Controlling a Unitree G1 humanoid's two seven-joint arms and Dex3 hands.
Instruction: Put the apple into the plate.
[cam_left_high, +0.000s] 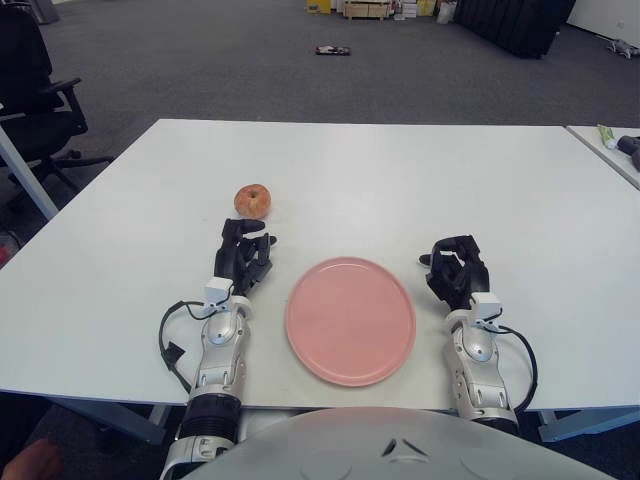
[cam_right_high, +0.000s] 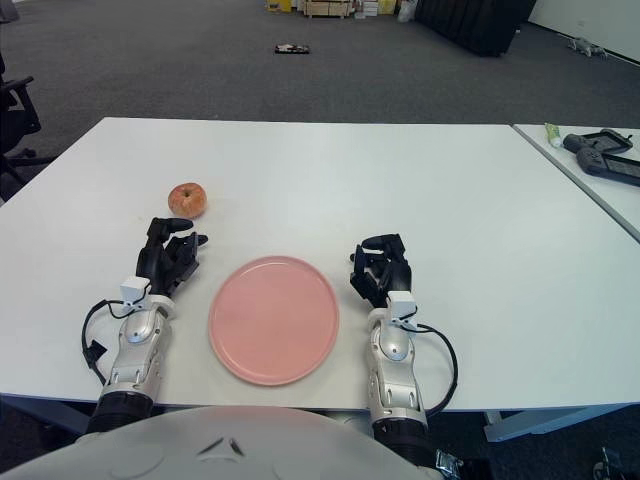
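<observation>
Closest to the camera is the robot's own grey rounded body, at the bottom of the view, and right past it comes the big white desk (cam_left_high: 400, 170). Near the front edge of the desk, in the middle, lies the pink plate (cam_left_high: 351, 320), flat and with nothing on it. Left of the plate is the left hand (cam_left_high: 243, 256), reaching toward the far edge, its dark fingers loosely bent and holding nothing. Right of the plate shows the right hand (cam_left_high: 457, 268), fingers curled in and holding nothing too. Smallest is the apple (cam_left_high: 253, 200), red and yellow, sitting on the desk just past the left hand's fingertips, a little gap between them, and off to the far left of the plate. It looks like a round, hard apple, not heavy, with smooth skin that may slip. It could roll away if it gets bumped. I think the best way is to wrap the fingers around its fat middle from the sides, not poke it from the top, and squeeze gently so it does not bruise.
</observation>
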